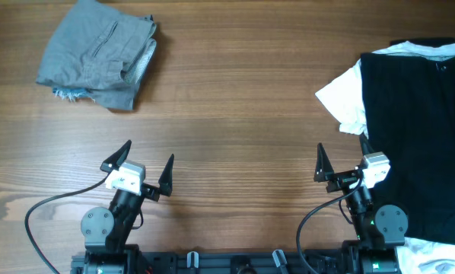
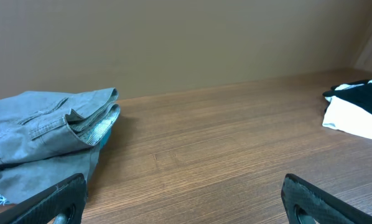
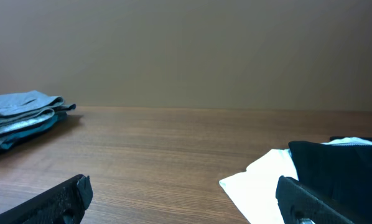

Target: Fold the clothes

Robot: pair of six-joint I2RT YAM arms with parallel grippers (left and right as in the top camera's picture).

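Note:
The grey shorts (image 1: 98, 49) lie folded in a compact stack at the far left of the table, slit pocket facing up. They also show in the left wrist view (image 2: 43, 124) and far left in the right wrist view (image 3: 21, 109). My left gripper (image 1: 148, 152) is open and empty near the front edge, well short of the shorts; between its fingers (image 2: 183, 193) is bare wood. My right gripper (image 1: 341, 144) is open and empty at the front right, its fingers (image 3: 183, 186) apart over the table.
A frayed light-blue denim edge (image 1: 71, 94) peeks out under the shorts. A black garment (image 1: 414, 114) lies over a white one (image 1: 343, 95) at the right, beside my right gripper. The wooden table (image 1: 235, 114) spans the view.

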